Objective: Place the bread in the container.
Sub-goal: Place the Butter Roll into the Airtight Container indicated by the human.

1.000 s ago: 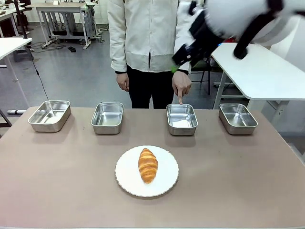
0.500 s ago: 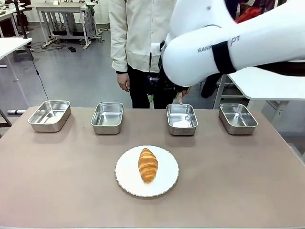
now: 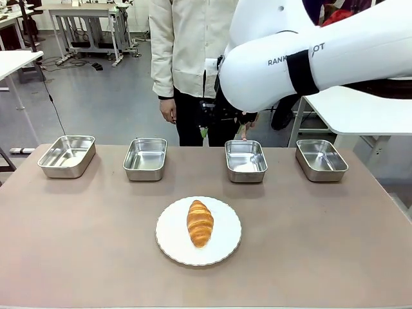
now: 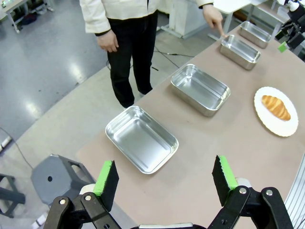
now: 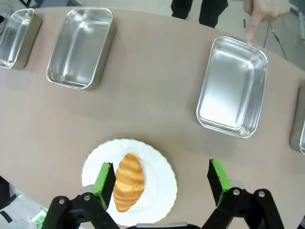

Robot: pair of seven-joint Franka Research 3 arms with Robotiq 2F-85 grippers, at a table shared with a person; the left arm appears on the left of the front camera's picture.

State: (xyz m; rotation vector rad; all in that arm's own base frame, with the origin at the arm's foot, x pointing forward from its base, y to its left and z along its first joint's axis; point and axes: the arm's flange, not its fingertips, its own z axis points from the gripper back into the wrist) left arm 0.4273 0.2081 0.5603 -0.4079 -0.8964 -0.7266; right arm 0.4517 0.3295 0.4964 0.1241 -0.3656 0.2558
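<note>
On the desk (image 3: 309,244) the bread (image 3: 200,223) lies on a white plate (image 3: 168,237), free for a grasp from above, a person's hand (image 5: 265,10) points at the container (image 5: 233,88), probably marking the goal, and the left end effector (image 4: 165,162) and right end effector (image 5: 160,166) hang wide open, empty.

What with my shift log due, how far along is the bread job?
Nothing is done yet: the croissant lies on the plate. In hand: the person's finger points at one tray, and the right gripper hovers open above the plate. Left to do: grasp the croissant, carry it over, and set it in that tray.
</note>
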